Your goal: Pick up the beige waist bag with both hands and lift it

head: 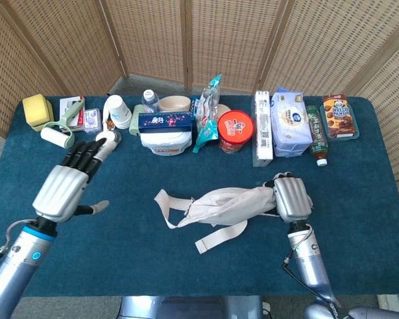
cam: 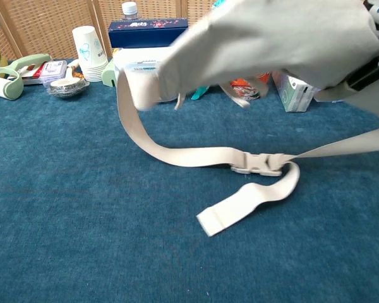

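Note:
The beige waist bag (head: 229, 205) stretches across the middle of the blue table. My right hand (head: 291, 197) grips its right end with curled fingers. In the chest view the bag (cam: 271, 44) hangs blurred above the cloth, its left end sagging. Below it, its strap and buckle (cam: 259, 165) trail on the table. A dark part of the right hand (cam: 369, 74) shows at the bag's right edge. My left hand (head: 66, 183) hovers far to the left, fingers spread and holding nothing, well apart from the bag. The chest view shows only a blurred tip of it at the top left corner.
A row of goods lines the table's back edge: a lint roller (head: 56, 136), paper cups (head: 118, 110), a blue box on a white tub (head: 165, 129), a red noodle cup (head: 235, 131), a wipes pack (head: 290, 121) and a green bottle (head: 317, 135). A wicker screen stands behind.

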